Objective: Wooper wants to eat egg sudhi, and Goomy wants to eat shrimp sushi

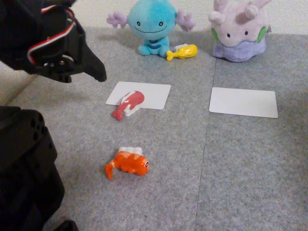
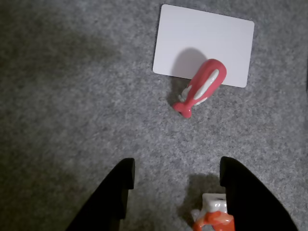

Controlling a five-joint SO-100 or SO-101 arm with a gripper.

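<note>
Hovering above grey carpet [image 1: 240,163], gripper [image 2: 175,180] partly open, holding nothing. Shrimp sushi [image 1: 129,162] lies on its side on carpet, rice upward; in wrist view it sits just inside one fingertip [image 2: 231,175]. Egg sudhi [image 1: 183,51] rests beside Wooper [image 1: 150,24]. Goomy [image 1: 239,30] stands far right in fixed view. Red-pink sushi [image 2: 201,86] overlaps one white card [image 2: 204,41]; second card [image 1: 243,102] bare. No readable writing or labels.

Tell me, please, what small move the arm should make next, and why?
Probably lower the open claw slightly toward the orange striped toy shrimp sushi and centre on it. In the wrist view it lies partly between the fingers near the right one, ungrasped, while the yellow glossy egg sushi already lies beside the light-blue round plush.
</note>
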